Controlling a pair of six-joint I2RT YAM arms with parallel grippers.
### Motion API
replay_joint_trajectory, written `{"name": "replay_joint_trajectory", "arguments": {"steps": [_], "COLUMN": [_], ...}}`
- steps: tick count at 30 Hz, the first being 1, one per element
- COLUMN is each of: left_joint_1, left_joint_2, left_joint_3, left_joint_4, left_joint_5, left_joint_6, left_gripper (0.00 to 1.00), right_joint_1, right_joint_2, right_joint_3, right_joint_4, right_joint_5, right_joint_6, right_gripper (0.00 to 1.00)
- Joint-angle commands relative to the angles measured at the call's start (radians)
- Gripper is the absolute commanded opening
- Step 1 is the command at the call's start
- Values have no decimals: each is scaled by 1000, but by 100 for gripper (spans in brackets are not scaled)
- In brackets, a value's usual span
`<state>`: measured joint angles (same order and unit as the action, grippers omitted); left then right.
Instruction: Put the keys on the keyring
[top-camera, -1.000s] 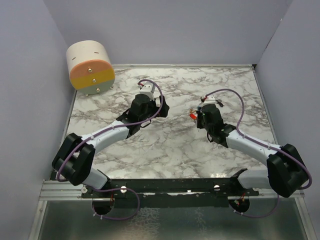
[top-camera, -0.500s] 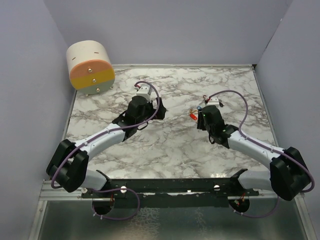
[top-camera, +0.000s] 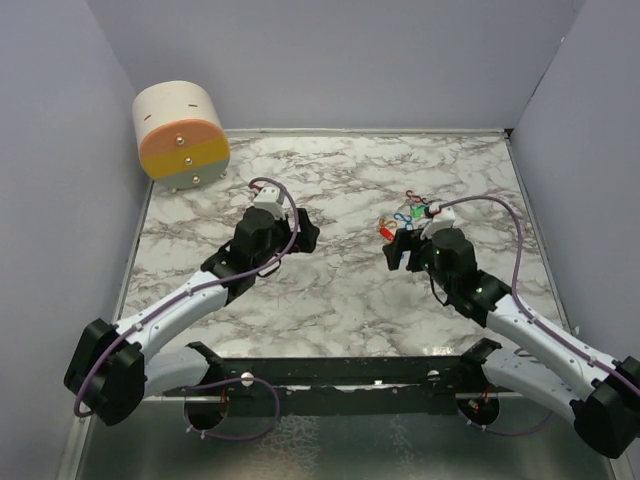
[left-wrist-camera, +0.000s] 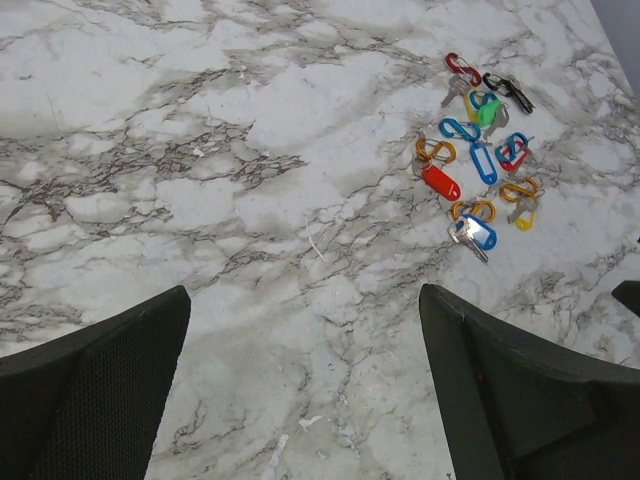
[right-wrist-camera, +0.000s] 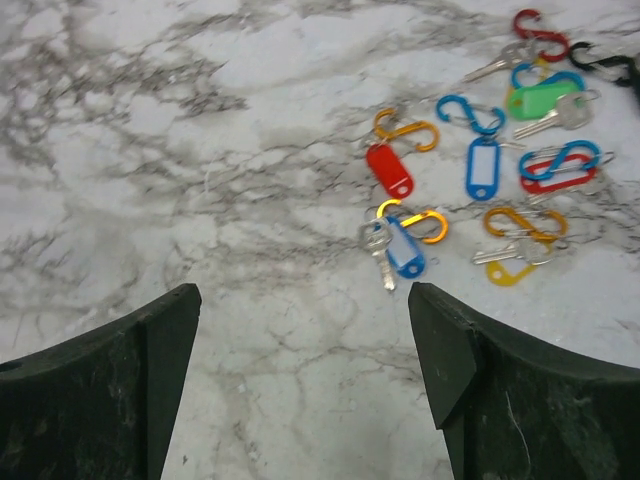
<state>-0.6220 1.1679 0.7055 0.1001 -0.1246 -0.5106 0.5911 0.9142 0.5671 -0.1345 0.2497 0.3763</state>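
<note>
**Right wrist view: pick off the edge key first**

Both your right claw (right-wrist-camera: 302, 320) and left claw (left-wrist-camera: 303, 320) are spread wide, holding nothing. The keys (right-wrist-camera: 482, 165) lie bunched on the marble table (right-wrist-camera: 150, 150), ahead and right of the right claw. I'd drop onto the blue-tagged key (right-wrist-camera: 404, 250) at the near edge and pinch its tag, so the neighbours don't drag.

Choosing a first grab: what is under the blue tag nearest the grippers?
The blue tag seems to cover one end of an orange clip; a silver key lies against its left edge. Whether anything links them beneath the tag is hidden.
</note>
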Motion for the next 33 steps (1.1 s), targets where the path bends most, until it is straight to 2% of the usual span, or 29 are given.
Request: {"name": "replay_joint_trajectory", "arguments": {"steps": [1,8,12,19,25,33], "left_joint_1": [-1,-2,-3,-2,-4,-9], "left_joint_2": [-102,-175,-222,-292,-302,-323], "left_joint_3": [-68,-113,-158,-216,-247,-278], "left_joint_4": [36,1,5,23,27,32], "left_joint_5": [-14,-59,-70,-97,-96,-99], "left_joint_6": [-12,-5,-14,-29,-35,-43], "left_gripper": [99,99,99,99,99,99], "right_joint_1": [73,230,324,499,701,869], "right_joint_2": [-73,-206,-244,-184,33,339], "right_joint_3": [-71,-212,-263,-344,-333,-280], "right_joint_4": [32,196,236,352,503,678], "right_joint_5": [-186,-371,-356,-151,135,542], "right_joint_6": [-2,5,6,37,50,134], "right_gripper": [86,87,89,92,93,96]}}
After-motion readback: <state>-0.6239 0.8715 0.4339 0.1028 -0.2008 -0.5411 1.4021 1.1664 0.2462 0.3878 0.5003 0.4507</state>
